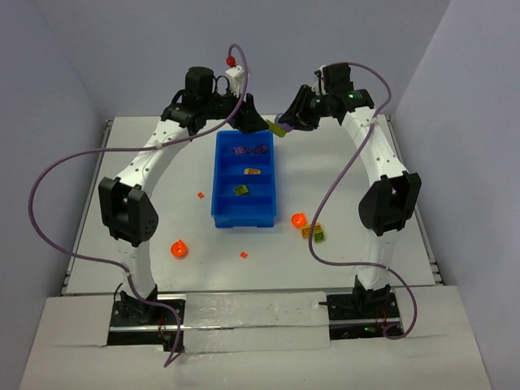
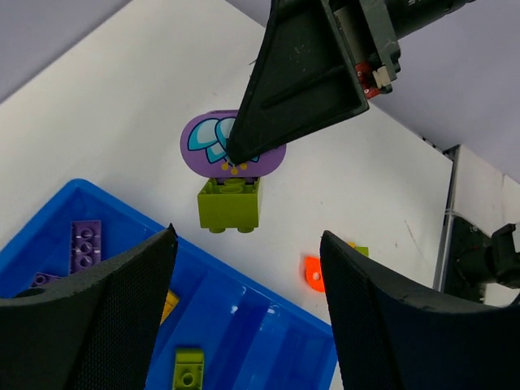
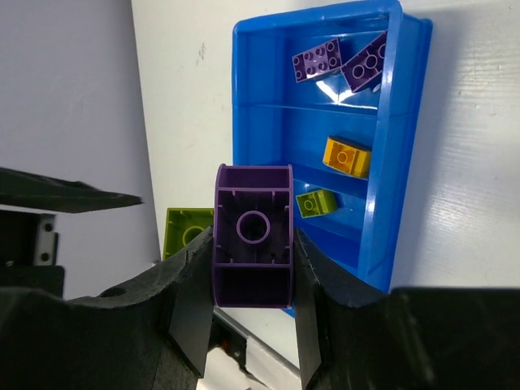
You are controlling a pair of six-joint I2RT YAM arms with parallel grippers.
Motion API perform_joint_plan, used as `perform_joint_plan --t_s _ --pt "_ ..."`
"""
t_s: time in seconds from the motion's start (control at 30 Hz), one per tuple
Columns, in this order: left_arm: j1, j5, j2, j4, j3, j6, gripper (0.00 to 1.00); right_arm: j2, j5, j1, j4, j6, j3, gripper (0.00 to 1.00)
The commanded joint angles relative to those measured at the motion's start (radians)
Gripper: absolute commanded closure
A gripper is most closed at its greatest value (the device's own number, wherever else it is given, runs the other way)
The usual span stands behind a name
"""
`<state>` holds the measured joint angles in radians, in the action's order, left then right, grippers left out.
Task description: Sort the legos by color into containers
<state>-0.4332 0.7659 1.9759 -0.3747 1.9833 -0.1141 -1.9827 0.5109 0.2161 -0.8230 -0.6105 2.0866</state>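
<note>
My right gripper (image 3: 253, 244) is shut on a purple lego (image 3: 253, 268) with a lime green brick (image 3: 187, 230) stuck to its side. It holds them in the air just past the far right corner of the blue tray (image 1: 219, 213). In the left wrist view the purple piece (image 2: 203, 142) and green brick (image 2: 229, 205) hang under the right finger. My left gripper (image 2: 248, 236) is open and empty, close beside at the tray's far edge (image 1: 250, 114). The tray holds purple legos (image 1: 250, 149), a yellow one (image 1: 253, 171) and a lime one (image 1: 242, 190), each colour in its own compartment.
Loose on the table: a round orange piece (image 1: 178, 249) at front left, another (image 1: 297, 219) by the tray's near right corner, yellow and green bricks (image 1: 317, 234) beside it, and tiny orange bits (image 1: 201, 195) (image 1: 244, 254). Purple cables loop off both arms.
</note>
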Motion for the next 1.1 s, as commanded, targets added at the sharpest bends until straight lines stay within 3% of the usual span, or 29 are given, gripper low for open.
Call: perform_joint_plan --t_s 0.0,0.43,0.63,0.83,0.93,1.07 --pt "-0.006 0.073 0.024 -0.033 0.060 -0.053 0.22 0.068 0.014 0.009 0.056 -0.005 0.006 1.00" --pt "-0.007 0.113 0.054 0.022 0.043 -0.098 0.26 0.068 0.047 0.043 0.070 0.034 0.018 1.00" --pt "-0.006 0.105 0.089 0.028 0.071 -0.108 0.52 0.064 0.057 0.054 0.070 0.045 0.033 1.00" --pt "-0.007 0.087 0.080 -0.034 0.056 -0.045 0.91 0.066 0.016 0.051 0.067 0.041 0.044 1.00" --pt "-0.007 0.074 0.046 -0.058 0.005 0.005 1.00 0.058 -0.033 0.049 0.061 0.036 0.065 1.00" --pt "-0.007 0.033 0.005 -0.142 -0.044 0.132 1.00 0.044 -0.116 0.031 0.071 0.011 0.109 1.00"
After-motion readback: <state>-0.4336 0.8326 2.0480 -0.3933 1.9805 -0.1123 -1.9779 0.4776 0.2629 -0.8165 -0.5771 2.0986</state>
